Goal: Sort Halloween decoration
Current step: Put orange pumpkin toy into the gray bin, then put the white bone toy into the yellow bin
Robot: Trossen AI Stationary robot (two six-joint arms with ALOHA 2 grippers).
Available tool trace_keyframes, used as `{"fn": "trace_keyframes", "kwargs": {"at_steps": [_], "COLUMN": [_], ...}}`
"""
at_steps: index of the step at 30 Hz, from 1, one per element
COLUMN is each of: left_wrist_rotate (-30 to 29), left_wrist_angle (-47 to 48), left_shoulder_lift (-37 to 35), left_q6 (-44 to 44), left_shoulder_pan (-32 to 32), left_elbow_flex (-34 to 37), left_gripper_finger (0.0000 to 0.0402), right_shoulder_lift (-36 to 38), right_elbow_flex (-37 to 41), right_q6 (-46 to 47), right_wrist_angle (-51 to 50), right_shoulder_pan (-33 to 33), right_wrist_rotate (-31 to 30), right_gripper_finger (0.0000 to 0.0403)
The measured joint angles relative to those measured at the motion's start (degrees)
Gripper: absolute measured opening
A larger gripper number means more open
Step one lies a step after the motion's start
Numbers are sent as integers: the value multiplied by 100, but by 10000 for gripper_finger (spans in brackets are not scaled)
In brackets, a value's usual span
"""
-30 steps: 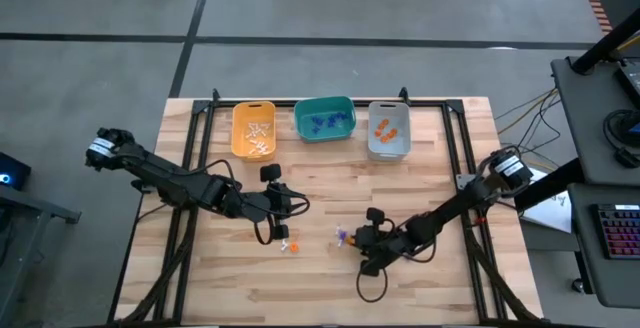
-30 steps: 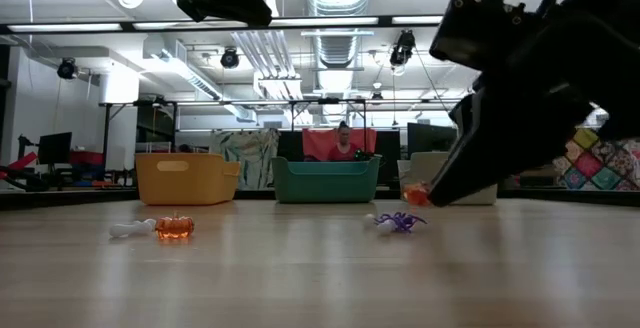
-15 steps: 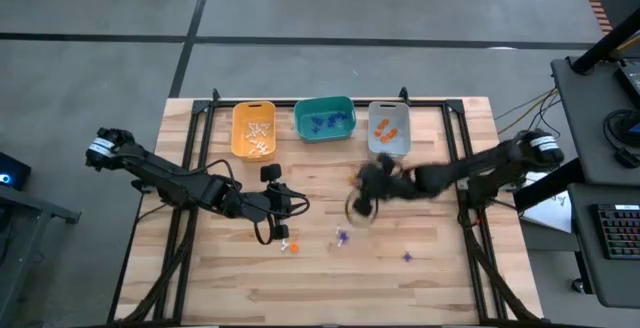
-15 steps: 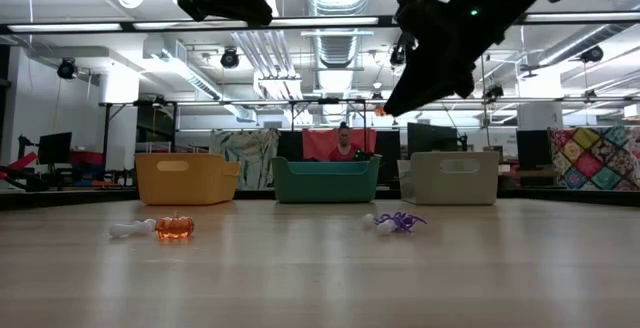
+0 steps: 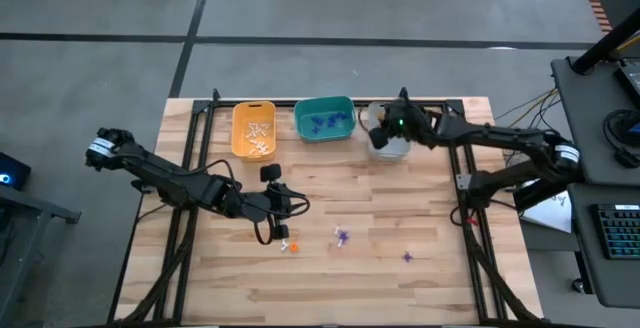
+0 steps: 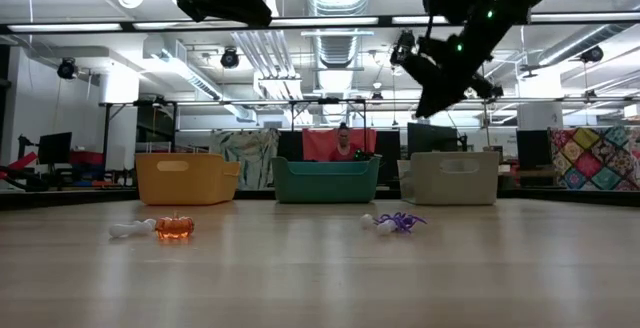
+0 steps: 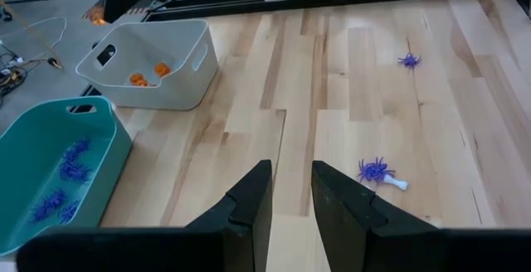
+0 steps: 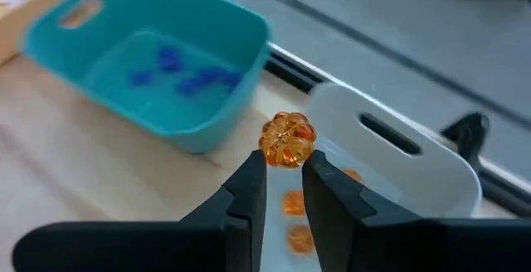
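Halloween decoration bits lie around: a shiny orange see-through plastic pumpkin (image 8: 287, 140) is pinched in the right gripper (image 8: 284, 175), up over the grey plastic bin (image 8: 431, 172) at the far side. Beside it stand the teal plastic bin (image 5: 323, 118) and yellow plastic bin (image 5: 253, 129). Purple spiders (image 7: 377, 170) rest mid-table. The left gripper (image 7: 289, 191), fingers a little apart and empty, hangs high over the wooden table (image 5: 420, 218)

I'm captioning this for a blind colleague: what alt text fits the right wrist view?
The right tool grips an orange pumpkin above the grey bin, which already holds orange pieces. The teal bin beside it holds blue trinkets.
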State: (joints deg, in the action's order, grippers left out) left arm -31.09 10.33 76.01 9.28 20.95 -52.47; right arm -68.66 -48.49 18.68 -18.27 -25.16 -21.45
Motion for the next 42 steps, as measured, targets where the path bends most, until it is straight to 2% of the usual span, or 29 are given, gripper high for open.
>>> {"fn": "trace_keyframes", "kwargs": {"at_steps": [6,13,19,25,31,33,37,42], "left_wrist_rotate": [0,0,8,66,812,1146,1709,1841], "left_wrist_angle": [27,41,95,622,1429,1684,2118,2369], "left_shoulder_lift": [0,0,0,0,-2,-2,-2,90], "left_q6": [0,0,22,255,852,1173,1653,2150], "left_shoulder_pan": [0,0,0,2,2,3,73,370], "left_elbow_flex": [0,0,0,0,0,0,0,4], "left_gripper_finger": [70,70,70,70,70,70,70,70], "right_shoulder_lift": [-360,-738,-831,-603,-77,99,437,807], "right_elbow_flex": [0,0,0,0,0,-2,-2,-2], "right_q6": [419,423,471,433,592,732,778,894], "right_wrist_angle": [-658,-891,-891,-893,-892,-892,-893,-891], "right_shoulder_pan": [-706,-814,-838,-835,-771,-691,-357,137], "right_wrist_rotate": [393,431,498,581,1790,2010,2070,2040], "right_gripper_finger": [68,74,113,152,161,159,150,144]}}
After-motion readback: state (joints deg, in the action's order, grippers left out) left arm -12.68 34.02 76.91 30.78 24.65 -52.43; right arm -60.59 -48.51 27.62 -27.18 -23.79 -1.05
